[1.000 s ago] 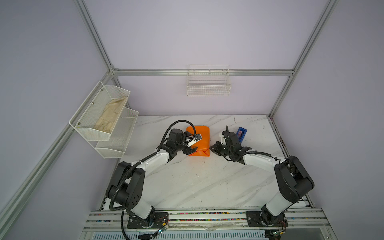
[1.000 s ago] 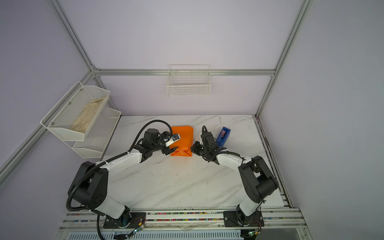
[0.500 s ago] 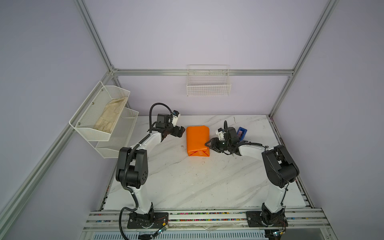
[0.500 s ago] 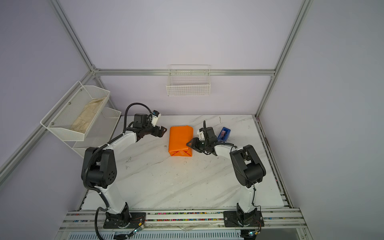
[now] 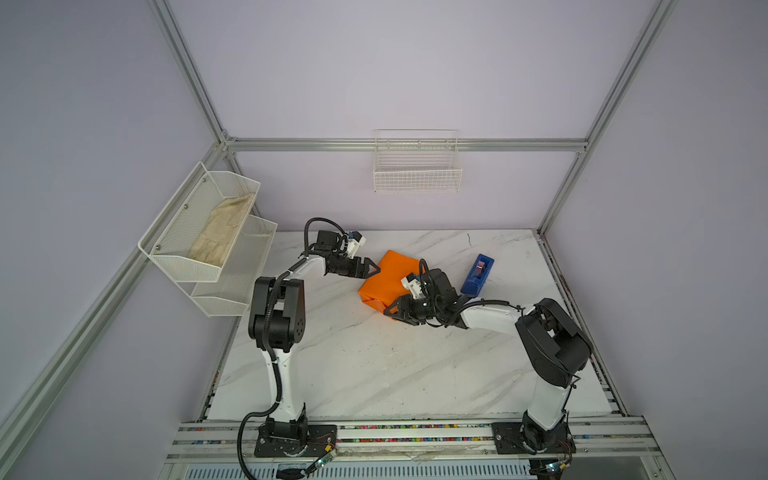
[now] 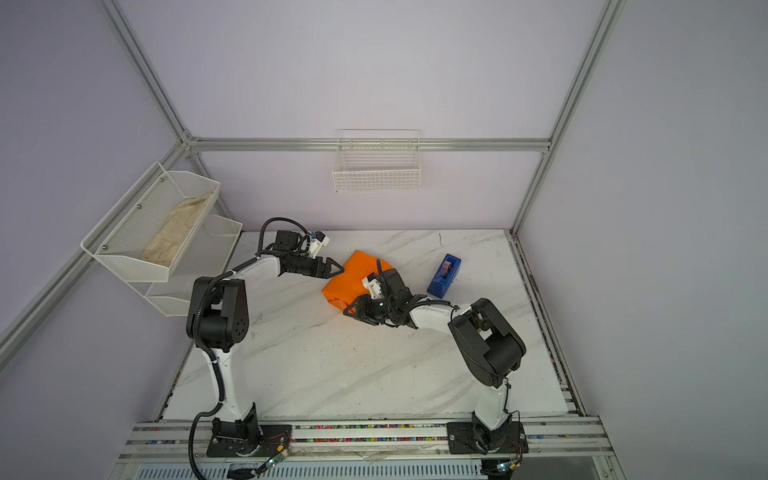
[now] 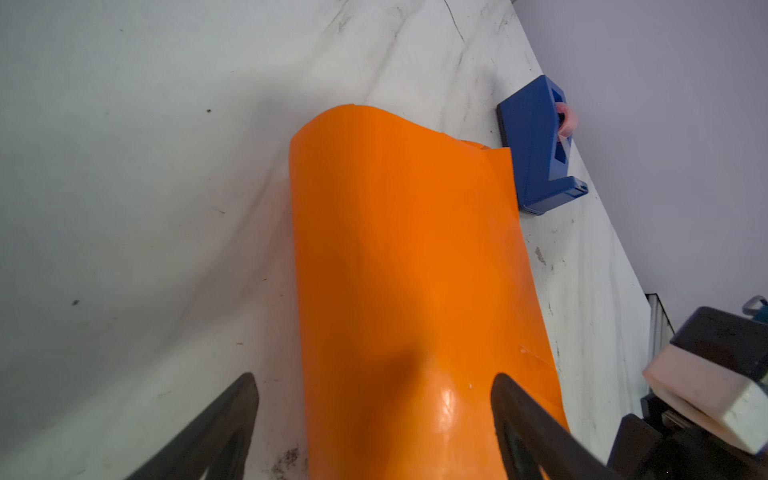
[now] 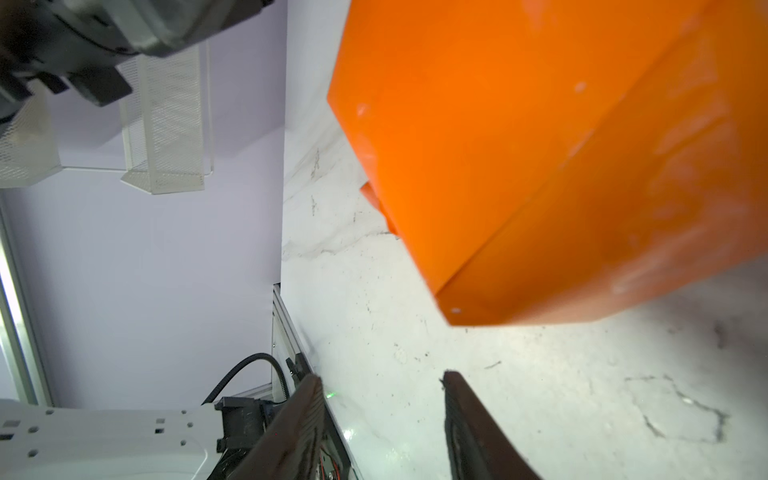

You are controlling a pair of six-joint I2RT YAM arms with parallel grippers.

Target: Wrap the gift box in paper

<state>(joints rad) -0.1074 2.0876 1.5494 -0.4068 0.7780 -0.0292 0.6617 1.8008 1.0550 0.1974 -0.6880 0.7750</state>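
The left gripper (image 5: 374,269), jaws spread wide, is at the left side of the paper (image 5: 386,276), while the right gripper (image 5: 391,311), fingers parted on nothing, sits just beside its near corner. The glossy orange sheet, folded into 1 smooth, sharp-creased parcel, lies mid-table (image 5: 374,365) near a blue tape dispenser (image 5: 478,274).

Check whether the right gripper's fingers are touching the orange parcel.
Apart: the right wrist view shows bare table between the right gripper and the paper.
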